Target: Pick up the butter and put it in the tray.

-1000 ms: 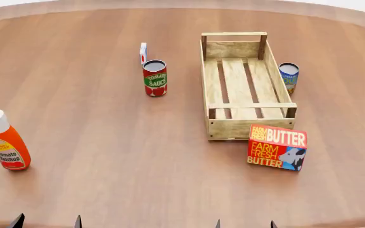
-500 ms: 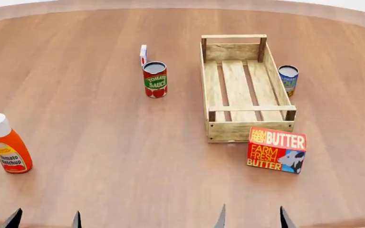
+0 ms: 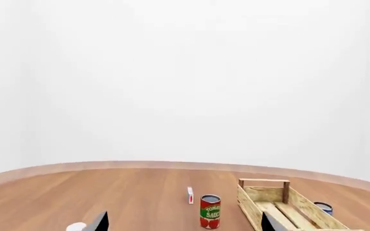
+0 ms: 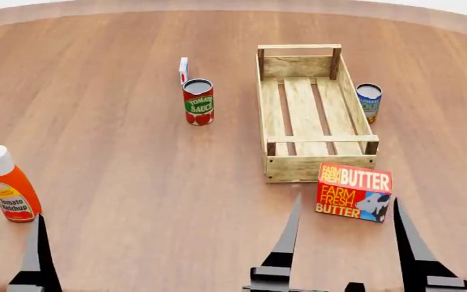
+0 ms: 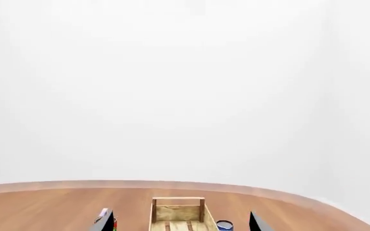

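The butter [image 4: 354, 192], a red-orange box, stands on the table just in front of the near end of the tray [image 4: 321, 162], a light-wood slatted crate with nothing in it. My right gripper [image 4: 346, 199] is open, and in the head view its two dark fingertips reach up on either side of the butter's near side; I cannot tell its height over the table. One finger [image 4: 36, 249] of my left gripper shows at the near left by the ketchup. In the wrist views the left gripper [image 3: 183, 222] and right gripper [image 5: 182, 224] are both open, the tray [image 5: 177, 211] lies ahead, and the butter is out of view.
A tomato sauce can [image 4: 199, 101] and a small white carton [image 4: 183, 69] stand left of the tray. A blue can [image 4: 368, 101] stands against the tray's right side. A ketchup bottle [image 4: 10, 185] stands at the near left. The round table's edge [image 4: 217, 5] curves behind.
Both grippers have come further into the head view from its bottom edge. The right gripper's fingers now reach up beside the butter. Objects have not moved.
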Robot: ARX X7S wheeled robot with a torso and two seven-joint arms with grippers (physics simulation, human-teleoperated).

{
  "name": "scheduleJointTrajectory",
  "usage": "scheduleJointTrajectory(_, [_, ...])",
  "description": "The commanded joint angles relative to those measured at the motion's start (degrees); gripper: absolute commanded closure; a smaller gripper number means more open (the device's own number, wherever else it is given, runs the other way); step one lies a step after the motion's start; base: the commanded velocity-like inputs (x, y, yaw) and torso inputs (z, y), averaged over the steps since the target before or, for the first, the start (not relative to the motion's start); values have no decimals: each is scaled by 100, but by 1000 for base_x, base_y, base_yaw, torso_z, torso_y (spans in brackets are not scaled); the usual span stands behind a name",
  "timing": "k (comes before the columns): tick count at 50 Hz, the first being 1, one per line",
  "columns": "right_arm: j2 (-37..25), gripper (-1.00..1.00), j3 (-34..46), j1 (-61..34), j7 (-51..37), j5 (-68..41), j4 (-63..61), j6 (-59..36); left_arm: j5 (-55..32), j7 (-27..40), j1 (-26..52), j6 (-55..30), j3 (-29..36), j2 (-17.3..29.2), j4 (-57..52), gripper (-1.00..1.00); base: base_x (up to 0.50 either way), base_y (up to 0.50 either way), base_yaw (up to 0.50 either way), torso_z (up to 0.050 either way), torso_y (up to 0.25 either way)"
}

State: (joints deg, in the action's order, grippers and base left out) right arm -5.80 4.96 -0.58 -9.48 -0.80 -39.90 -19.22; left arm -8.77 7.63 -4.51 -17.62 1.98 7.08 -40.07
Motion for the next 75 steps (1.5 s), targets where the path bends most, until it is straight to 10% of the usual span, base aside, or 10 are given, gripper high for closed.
scheduleJointTrajectory(1, [-57,-100,60,-108,-216,33,-538,-433,-283,222,63,-716,-155,162,-1168,-100,0,0,0,0,0])
scheduleJointTrajectory(75, [-378,-100,90,-2,-331,-898,-375,274,-527,596,40,-549,120,476,-1044,-100,427,-14,0,0,0])
